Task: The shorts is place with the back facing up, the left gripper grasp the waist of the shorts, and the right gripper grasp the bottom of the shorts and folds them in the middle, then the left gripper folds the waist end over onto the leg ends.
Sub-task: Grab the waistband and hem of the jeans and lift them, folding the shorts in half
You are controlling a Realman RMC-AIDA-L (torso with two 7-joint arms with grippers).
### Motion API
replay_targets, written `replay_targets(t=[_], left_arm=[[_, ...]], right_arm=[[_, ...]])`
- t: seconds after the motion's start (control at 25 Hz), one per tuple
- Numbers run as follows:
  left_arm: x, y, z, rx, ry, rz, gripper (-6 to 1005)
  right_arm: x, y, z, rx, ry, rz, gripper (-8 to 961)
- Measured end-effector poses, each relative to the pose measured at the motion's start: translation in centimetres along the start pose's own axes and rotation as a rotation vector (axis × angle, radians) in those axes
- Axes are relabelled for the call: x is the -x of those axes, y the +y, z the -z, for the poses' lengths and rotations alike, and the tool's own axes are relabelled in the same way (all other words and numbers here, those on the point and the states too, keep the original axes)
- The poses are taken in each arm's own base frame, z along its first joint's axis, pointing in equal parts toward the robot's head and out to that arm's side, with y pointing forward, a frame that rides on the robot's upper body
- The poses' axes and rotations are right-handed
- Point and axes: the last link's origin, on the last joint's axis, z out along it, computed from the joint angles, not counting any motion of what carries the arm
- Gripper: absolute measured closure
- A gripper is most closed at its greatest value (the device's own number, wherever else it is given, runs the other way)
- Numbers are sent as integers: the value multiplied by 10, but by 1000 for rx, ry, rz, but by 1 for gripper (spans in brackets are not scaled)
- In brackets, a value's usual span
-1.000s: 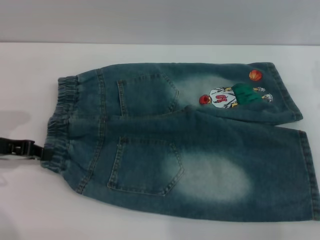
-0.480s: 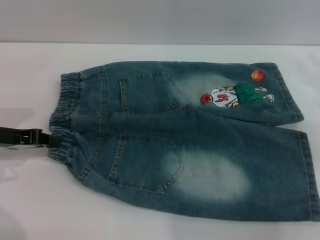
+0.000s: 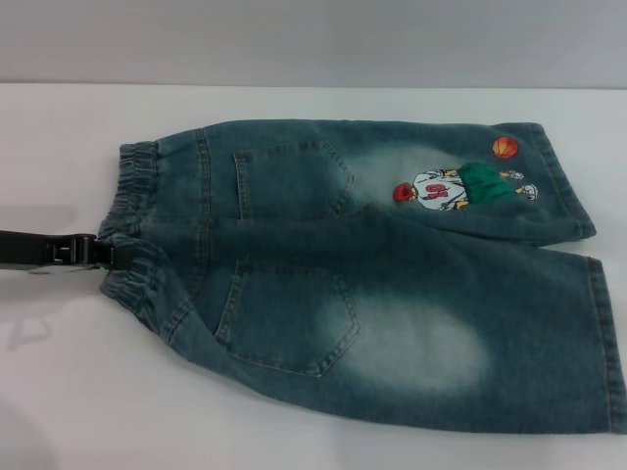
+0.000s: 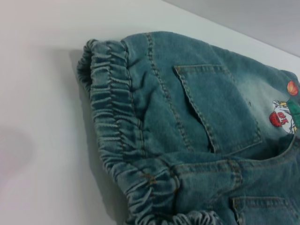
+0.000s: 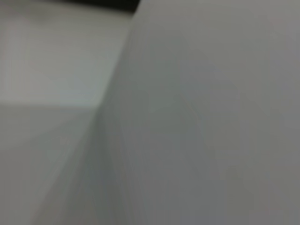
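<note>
Counter [image 3: 294,103]: broad white flat surface, carrying the whole garment, running back to a grey wall.

Shorts [image 3: 411,294]: long blue-green faded denim shorts, lying flat and fully spread across the middle of the counter, back facing up, waist toward the robot's left and leg hems toward its right. 2 back patch pockets are showing, with pale washed patches beside them. The 2 legs are lying side by side, the nearer one overlapping the farther along the centre seam.

Waist [image 3: 127,230]: gathered, ruffled elastic denim band at the narrower end, bunching slightly where the tool is meeting it; the left wrist view is showing its ruffles close up [image 4: 117,136].

Left end effector [image 3: 98,253]: black 2-finger tool, reaching in low from the robot's left and touching the waist edge near its middle. Its fingers are pinching the band; the tips are merging with the denim.

Embroidered figure [image 3: 451,188]: cartoon basketball player on the farther leg, orange ball [image 3: 505,147] just beside it.

Right end effector: not showing in any view; its wrist camera is giving only blank grey surface.

Progress, judged: early. The waist grasp is already made; the hem grasp, the middle fold and the waist-over-legs fold are all left.
</note>
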Motion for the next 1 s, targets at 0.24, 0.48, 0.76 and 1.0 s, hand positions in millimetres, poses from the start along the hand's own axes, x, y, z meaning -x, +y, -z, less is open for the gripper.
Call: replay_targets(t=[0.24,0.48,0.76,1.0], left_arm=[[-1,2,-1,5,2,-3,958],[0,2,-4,5,3,0,958],[1,1,-5,2,9,7,959],[0,0,-9,-12,22,18,959]], right_arm=[[-19,15,-3,194,340,-81,392],[-39,29,19,266,602,-162,391],[-45,34,35,279,828,-278,392],[-44,28,39,283,972,-304,391]])
